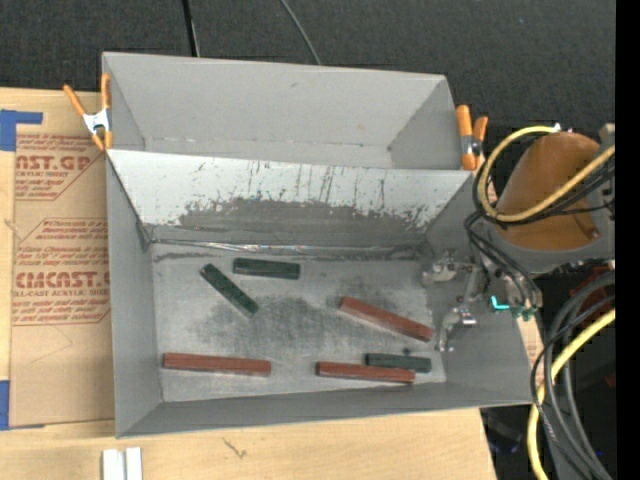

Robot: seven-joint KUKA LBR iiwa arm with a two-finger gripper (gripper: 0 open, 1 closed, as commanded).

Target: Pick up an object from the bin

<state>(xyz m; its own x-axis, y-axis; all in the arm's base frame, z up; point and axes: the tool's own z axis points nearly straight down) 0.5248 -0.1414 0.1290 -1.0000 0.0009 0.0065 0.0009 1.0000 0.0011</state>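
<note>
— Sticks are lying flat on the floor of the bin (300,138), some red-brown, some dark green. Which one is being seen nearest the gripper (452,320)?

— The slanted red-brown stick (385,319) at the right of the floor. Its right end is lying just beside the gripper, on the side toward the bin's middle. A short dark green stick (397,362) is lying just below it near the front wall, with a second red-brown stick (365,372) right against it.

— Is anything being held?

— That cannot be told. The gripper's tip is being lost among metal parts and cables, so whether it is open or closed is not being shown. Whether the slanted stick is being touched cannot be made out either.

— And the arm?

— It is being reached in over the bin's right wall. Its orange cover (545,193) is sitting outside the rim, and the gripper is hanging low by the right front corner. The other sticks are lying well apart, to the left.
</note>
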